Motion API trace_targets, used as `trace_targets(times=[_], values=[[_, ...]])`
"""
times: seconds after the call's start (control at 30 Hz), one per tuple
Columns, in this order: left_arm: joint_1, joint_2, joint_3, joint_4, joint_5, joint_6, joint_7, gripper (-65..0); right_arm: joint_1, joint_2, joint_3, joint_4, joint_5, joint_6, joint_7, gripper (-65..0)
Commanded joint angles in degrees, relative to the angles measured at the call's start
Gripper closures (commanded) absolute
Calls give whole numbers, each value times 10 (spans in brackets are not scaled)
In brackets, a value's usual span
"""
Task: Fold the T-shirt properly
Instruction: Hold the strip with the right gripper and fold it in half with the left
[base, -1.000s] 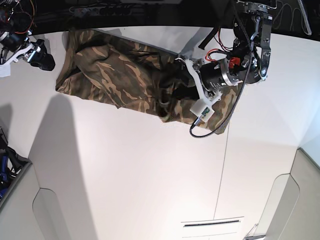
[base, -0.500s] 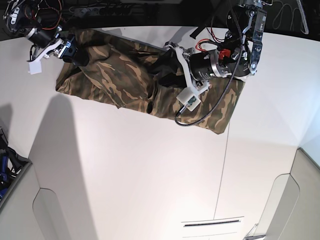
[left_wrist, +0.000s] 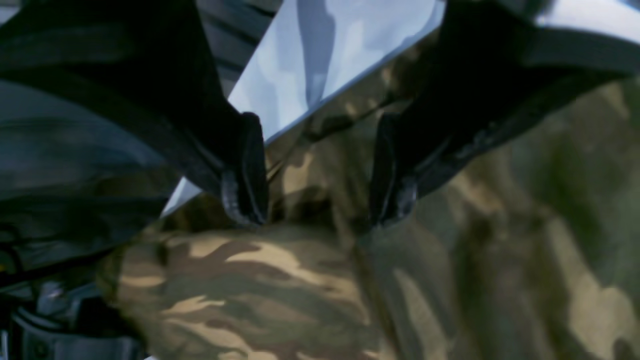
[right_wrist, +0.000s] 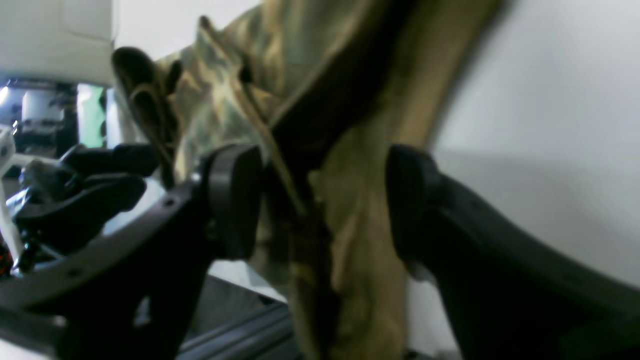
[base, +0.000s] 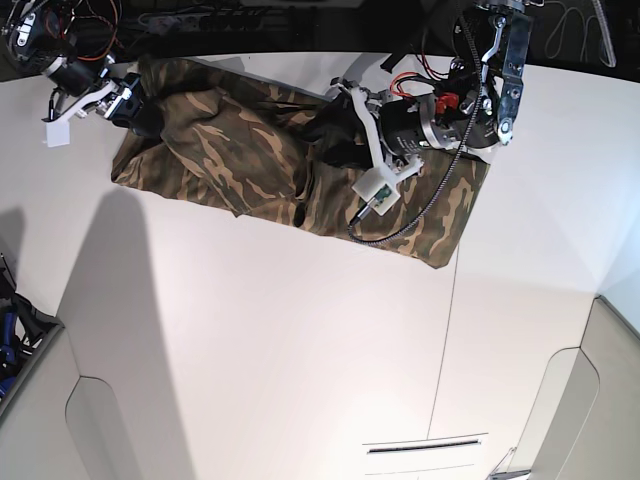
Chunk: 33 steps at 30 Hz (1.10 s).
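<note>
The camouflage T-shirt lies bunched in a long band across the far side of the white table. My left gripper is over the shirt's middle. In the left wrist view the left gripper is open, with its fingertips above the shirt. My right gripper is at the shirt's far left corner. In the right wrist view the right gripper is open, with a raised fold of the shirt between its pads, which stand apart from each other.
The table's far edge runs just behind the shirt, with dark cables and equipment beyond it. A black cable loop hangs from the left arm over the shirt. A slot is in the table near the front.
The right arm came in from the far left to the shirt's left corner. The left arm moved left along the shirt, uncovering its right end.
</note>
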<state>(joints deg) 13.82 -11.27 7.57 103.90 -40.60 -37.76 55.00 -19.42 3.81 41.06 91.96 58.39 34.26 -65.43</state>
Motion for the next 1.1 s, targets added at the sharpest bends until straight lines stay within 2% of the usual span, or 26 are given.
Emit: trace_targets(times=[0.0,0.33,0.57,0.8,1.07], values=[[-3,0,0,9,-13,-4,-12,-354,0,7,9,9,12,2,7,-384],[-3,0,0,9,-13,-4,-12,-354,0,12,27,9,-3,1,14,-384],[-3,0,0,9,-13,-4,-17,-354,0,11,-14,9,-7,0,15,-384],[-3,0,0,9,-13,-4,-16,-354,0,-11,-50,9,-9,0,16,-384],[-3,0,0,9,-14,-4,-16,-354,0,-13,-74,9,-9,0,28,-384]])
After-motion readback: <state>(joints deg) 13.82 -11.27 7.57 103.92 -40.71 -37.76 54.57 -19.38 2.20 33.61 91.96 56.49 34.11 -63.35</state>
